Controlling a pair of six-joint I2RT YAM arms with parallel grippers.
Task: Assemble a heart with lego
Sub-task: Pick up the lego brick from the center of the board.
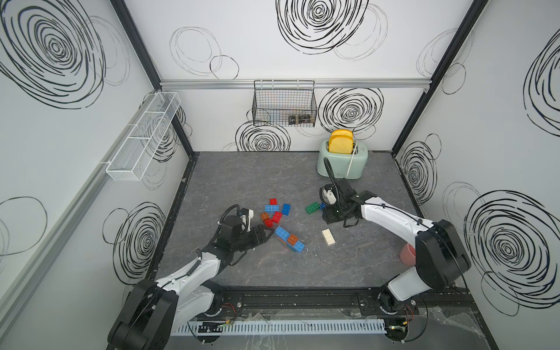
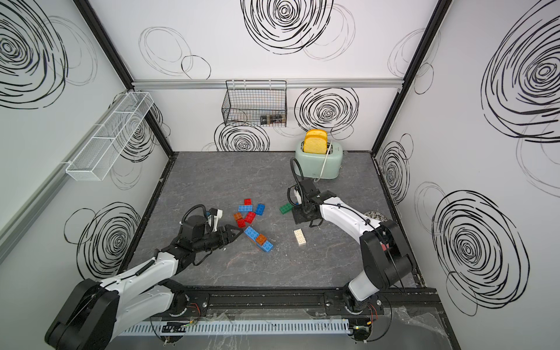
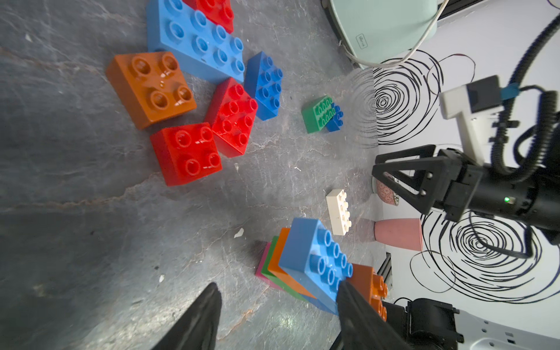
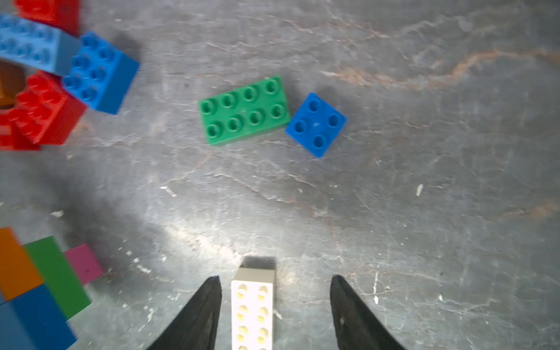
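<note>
Done so far: A half-built stack (image 1: 289,240) of bricks is stuck together. Blue and orange are on top, with green, orange and pink under them. It does not look like a heart yet, so the job seems less than half done.
Left to do: The loose bricks (image 1: 274,212) in red, blue and orange, the green brick (image 4: 245,110), the small blue brick (image 4: 316,124) and the white brick (image 4: 252,312) lie alone on the tabletop (image 1: 242,175). More of them likely need pressing on.
Where the stack is: Near the middle of the tabletop, a bit toward the edge where the arms are fixed.
Left end effector (image 3: 278,283): Its jaws are partly open and hold nothing. It is low, right at one end of the stack. One of its fingers (image 3: 357,309) is up against the top blue brick, but it is not clear if they touch.
Right end effector (image 4: 275,277): Its jaws are partly open and hold nothing. It hangs above the white brick. In its wrist view the brick lies between the jaws, with a gap on each side.
</note>
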